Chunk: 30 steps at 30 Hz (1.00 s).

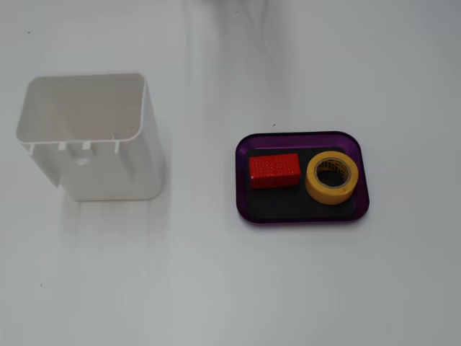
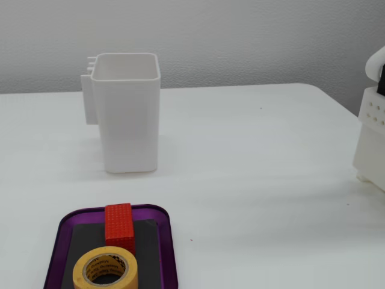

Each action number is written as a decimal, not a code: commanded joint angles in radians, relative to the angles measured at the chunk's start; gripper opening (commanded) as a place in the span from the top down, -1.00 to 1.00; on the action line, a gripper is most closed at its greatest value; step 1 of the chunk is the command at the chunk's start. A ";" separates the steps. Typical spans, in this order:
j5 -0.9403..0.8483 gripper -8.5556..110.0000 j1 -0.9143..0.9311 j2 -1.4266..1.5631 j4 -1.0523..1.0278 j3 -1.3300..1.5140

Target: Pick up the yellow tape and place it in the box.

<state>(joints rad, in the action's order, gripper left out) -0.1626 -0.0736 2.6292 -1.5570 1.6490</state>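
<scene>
The yellow tape (image 1: 331,178) lies flat inside the purple box (image 1: 302,136), on its black floor at the right side, next to a red block (image 1: 274,170). In the other fixed view the tape (image 2: 106,271) sits at the near end of the box (image 2: 171,241), with the red block (image 2: 118,226) just behind it. The gripper is not in view in either fixed view. Only a white part of the arm's base (image 2: 372,132) shows at the right edge.
A tall white plastic bin (image 1: 94,133) stands upright on the white table, left of the box; it also shows in the other fixed view (image 2: 127,120), behind the box. Bare table lies between the two.
</scene>
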 commanded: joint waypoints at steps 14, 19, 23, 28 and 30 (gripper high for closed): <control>0.011 0.66 0.190 0.825 0.295 0.999; 0.103 0.66 0.184 0.770 0.293 1.049; 0.202 0.66 0.190 0.770 0.282 1.089; 0.207 0.66 0.189 0.770 0.295 1.207; 0.207 0.67 0.189 0.770 0.291 1.220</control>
<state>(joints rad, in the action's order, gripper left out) 0.0383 0.1089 3.3533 -1.2778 2.8639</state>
